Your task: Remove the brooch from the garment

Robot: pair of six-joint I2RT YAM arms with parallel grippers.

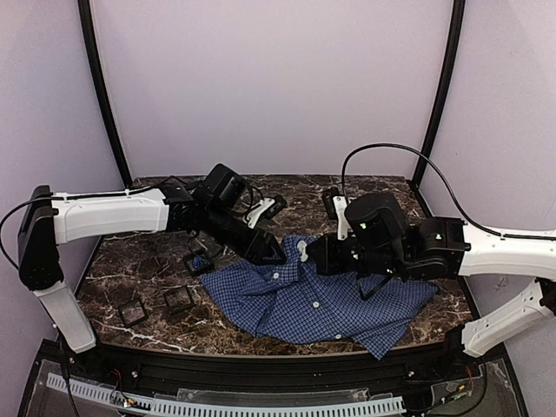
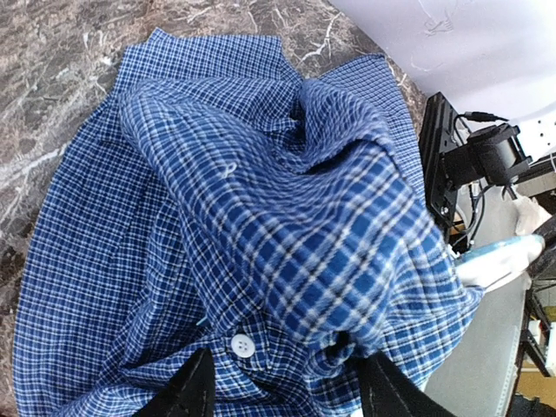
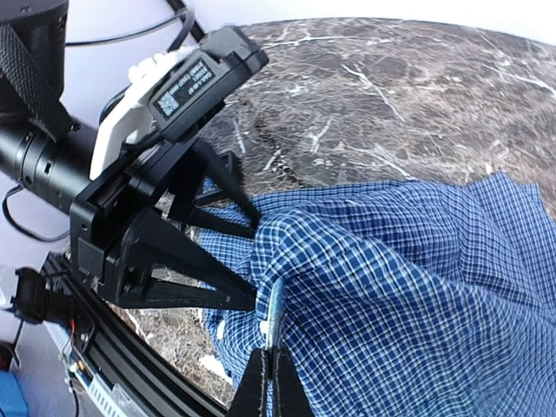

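Observation:
The garment (image 1: pixel 317 300) is a blue-and-white check shirt lying crumpled on the dark marble table (image 1: pixel 382 195). It fills the left wrist view (image 2: pixel 217 217), where a white button (image 2: pixel 243 346) shows. My left gripper (image 1: pixel 268 249) grips a raised fold of the shirt between its black fingers (image 2: pixel 187 391). My right gripper (image 3: pixel 274 369) is shut on the brooch (image 3: pixel 276 313), a thin pale-blue piece seen edge-on against the raised fold. In the top view the brooch (image 1: pixel 301 251) shows as a pale spot between the two grippers.
Several small black square frames lie on the table's left part (image 1: pixel 132 310), (image 1: pixel 178 298), (image 1: pixel 198 261). A black and white device (image 1: pixel 271 207) sits behind the left gripper. A black rail (image 1: pixel 261 365) runs along the table's front edge.

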